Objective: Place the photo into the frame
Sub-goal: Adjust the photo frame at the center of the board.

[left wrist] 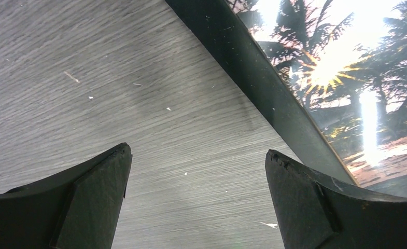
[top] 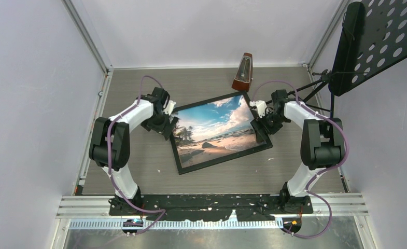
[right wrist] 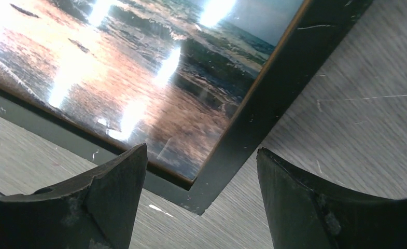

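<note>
The frame [top: 224, 160] lies flat and slightly turned on the grey table, black front face up. Behind its pane shows the photo [top: 216, 129], a beach with blue sky, clouds and palms. My left gripper [top: 166, 120] hovers open by the frame's left edge. In the left wrist view its fingers [left wrist: 197, 151] span bare table, with the black border [left wrist: 253, 78] and the palms of the photo [left wrist: 346, 78] to the right. My right gripper [top: 261, 118] is open at the right edge. Its jaws [right wrist: 201, 149] straddle a frame corner [right wrist: 289, 57] beside the glossy photo [right wrist: 139, 67], holding nothing.
A brown metronome [top: 242, 72] stands just behind the frame's far corner. A black perforated music stand [top: 377, 36] leans in at the back right, its legs reaching toward the right arm. White enclosure walls bound the table on three sides.
</note>
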You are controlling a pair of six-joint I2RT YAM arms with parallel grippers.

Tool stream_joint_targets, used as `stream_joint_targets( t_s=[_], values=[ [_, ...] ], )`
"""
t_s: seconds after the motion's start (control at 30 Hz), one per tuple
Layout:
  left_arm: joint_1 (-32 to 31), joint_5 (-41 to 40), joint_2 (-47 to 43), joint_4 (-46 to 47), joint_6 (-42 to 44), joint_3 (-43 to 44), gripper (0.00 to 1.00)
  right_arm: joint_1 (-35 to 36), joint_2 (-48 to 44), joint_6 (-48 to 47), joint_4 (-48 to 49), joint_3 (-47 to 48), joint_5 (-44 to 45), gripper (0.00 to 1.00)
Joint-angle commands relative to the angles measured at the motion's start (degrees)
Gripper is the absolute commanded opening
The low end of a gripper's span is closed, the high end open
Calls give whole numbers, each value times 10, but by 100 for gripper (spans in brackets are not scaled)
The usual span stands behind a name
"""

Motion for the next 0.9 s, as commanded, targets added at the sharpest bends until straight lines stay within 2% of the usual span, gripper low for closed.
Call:
stream_joint_targets(
  t_s=[0.0, 0.13, 0.5, 0.87],
  values=[
    [3, 23, -12, -2, -25, 0, 100, 1, 4, -41, -35, 17, -32, 83],
    [2, 26, -20, 9, -32, -19, 97, 4, 2, -63, -52, 12, -52, 83],
    [0, 29, -24, 13, -33, -26, 99, 64, -23, -109, -87, -14, -66, 83],
    [0, 8, -48, 18, -22, -28, 100, 111, -70, -108, -89, -49, -68, 83]
  ],
)
